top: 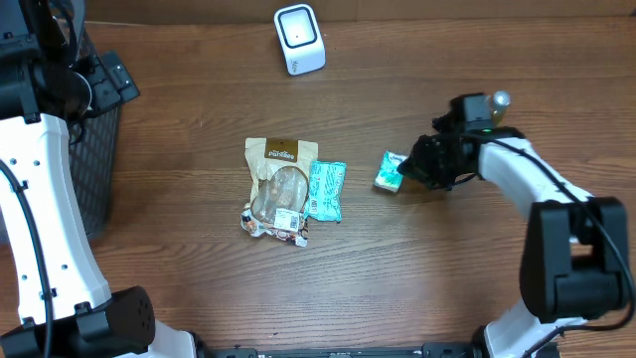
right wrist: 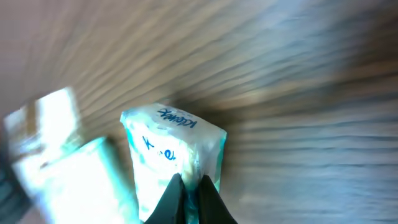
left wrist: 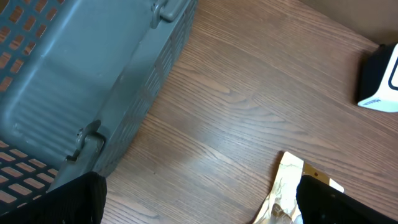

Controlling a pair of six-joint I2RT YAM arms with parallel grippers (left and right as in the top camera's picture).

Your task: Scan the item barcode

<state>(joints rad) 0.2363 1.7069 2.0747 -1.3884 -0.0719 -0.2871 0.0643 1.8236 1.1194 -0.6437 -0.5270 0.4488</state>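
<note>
Tissue pack [right wrist: 171, 152] is nipped at its near edge by our right gripper [right wrist: 189, 196], whose jaws are pressed together on what looks like only a thin fold of wrapper. It sits to the right of the teal packet [top: 325, 189] and snack pouch [top: 278, 184], well apart from the scanner [top: 299, 40]. With so slim a hold we judge a slow lift wise, watching for slip, then a carry toward the scanner's window, turning until the barcode, which we cannot see, faces it. Our left gripper [left wrist: 199, 208] hangs wide open beside the basket [left wrist: 74, 74], holding nothing.
</note>
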